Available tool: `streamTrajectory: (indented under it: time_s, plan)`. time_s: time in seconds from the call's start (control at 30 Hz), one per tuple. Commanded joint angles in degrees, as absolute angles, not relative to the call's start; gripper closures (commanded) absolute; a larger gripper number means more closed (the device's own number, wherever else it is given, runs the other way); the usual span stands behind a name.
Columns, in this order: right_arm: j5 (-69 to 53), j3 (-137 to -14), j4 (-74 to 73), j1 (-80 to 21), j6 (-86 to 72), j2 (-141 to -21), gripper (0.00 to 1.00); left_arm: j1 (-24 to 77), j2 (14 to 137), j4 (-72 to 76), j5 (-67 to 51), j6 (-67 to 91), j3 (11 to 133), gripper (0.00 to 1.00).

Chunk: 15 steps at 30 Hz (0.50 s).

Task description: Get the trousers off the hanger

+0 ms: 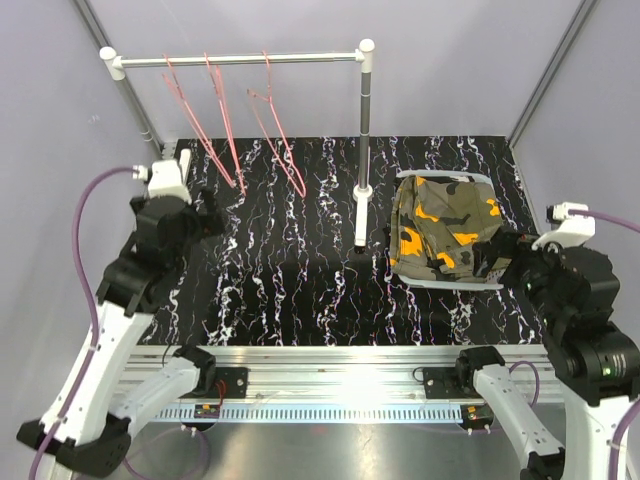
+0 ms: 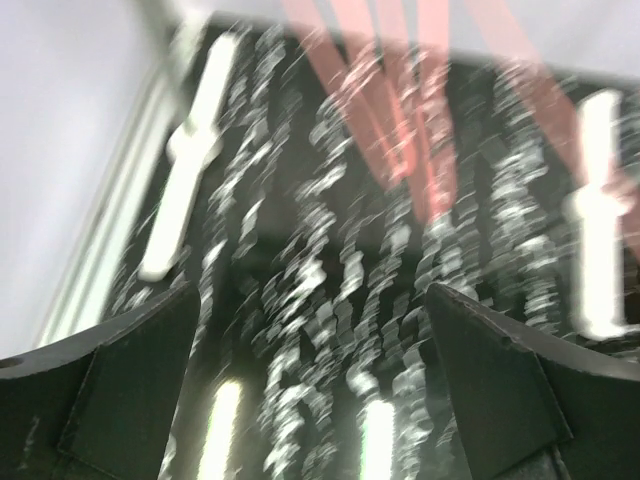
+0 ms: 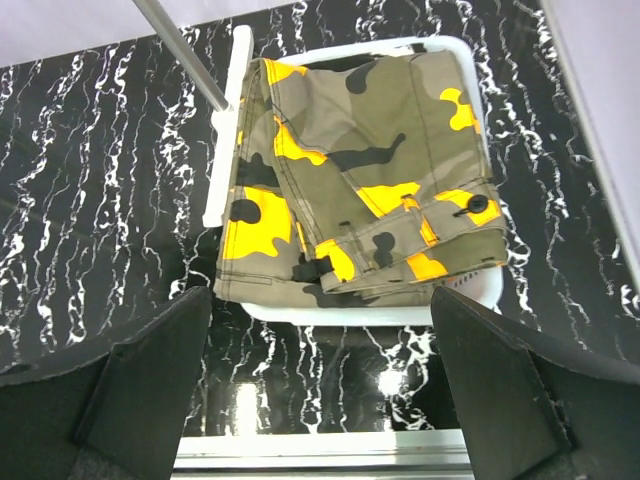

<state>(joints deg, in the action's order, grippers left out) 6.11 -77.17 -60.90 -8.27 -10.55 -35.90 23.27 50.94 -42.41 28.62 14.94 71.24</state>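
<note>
Neatly folded almost square, the camouflage trousers [image 3: 350,150] lie in a white tray [image 3: 330,313] at the table's right, buttoned waistband toward the right gripper [image 3: 320,390], which hangs open nearby; the left gripper [image 2: 310,380] gapes empty near three bare pink hangers [image 1: 225,130]

We find the left claw [image 1: 208,220] with its jaws spread wide. Its fingers [image 2: 125,375] stand well apart with nothing between them, though the wrist view is blurred. Behind the claw, the left arm [image 1: 125,290] is bent at the elbow, wrist reaching forward. The right claw [image 1: 505,258] is likewise wide apart and empty. The right arm [image 1: 585,300] is folded behind it, wrist tilted downward.
</note>
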Motion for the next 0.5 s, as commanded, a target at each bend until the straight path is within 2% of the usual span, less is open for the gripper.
streamTrajectory:
  time_s: [0.0, 0.13, 0.27, 0.47]
  plan:
    - [7.04, -75.42, -60.30, -8.79, -7.82, -32.97, 0.01, 21.80, 43.26, -42.27, 33.39, 14.76, 64.18, 0.01]
    - [6.94, -72.26, -58.28, -8.79, -7.38, -31.12, 0.01, 21.80, 32.28, -42.71, 34.45, 14.59, 55.91, 0.01]
    - [7.20, -69.09, -56.25, -8.70, -7.56, -29.80, 0.01, 21.80, 26.73, -43.59, 35.59, 13.36, 51.69, 0.01]
    - [3.87, -63.55, -51.25, -8.79, -6.86, -27.43, 0.00, 21.80, 18.12, -38.77, 29.98, 12.57, 45.54, 0.01]
